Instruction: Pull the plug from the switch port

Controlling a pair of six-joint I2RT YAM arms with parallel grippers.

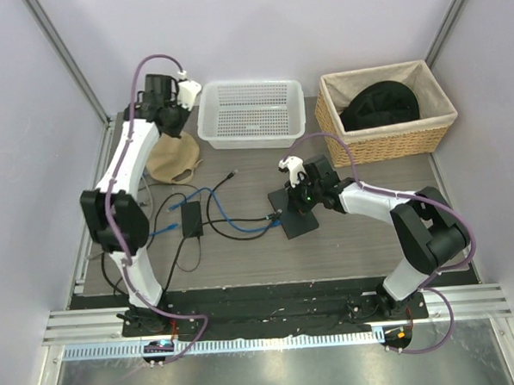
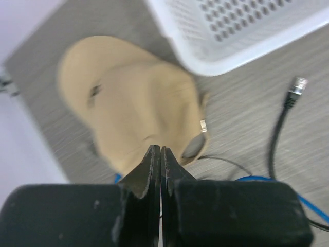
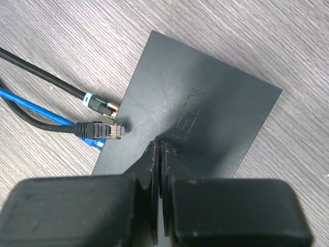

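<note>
Both closed, L gripper [image 2: 161, 150], R gripper [image 3: 158, 144] over switch [image 3: 221, 98], grey woodgrain table [image 1: 346, 250], lilac walls [image 1: 257, 29]

Overhead camera spans the table [image 1: 354, 239]; wrist cameras look down close on cap [image 2: 128, 103], switch [image 3: 205, 118].

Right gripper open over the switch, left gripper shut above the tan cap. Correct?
Not quite. The right gripper is shut, not open: the right wrist view shows its fingers pressed together over the switch. The rest holds: the left gripper is shut above the tan cap.
</note>
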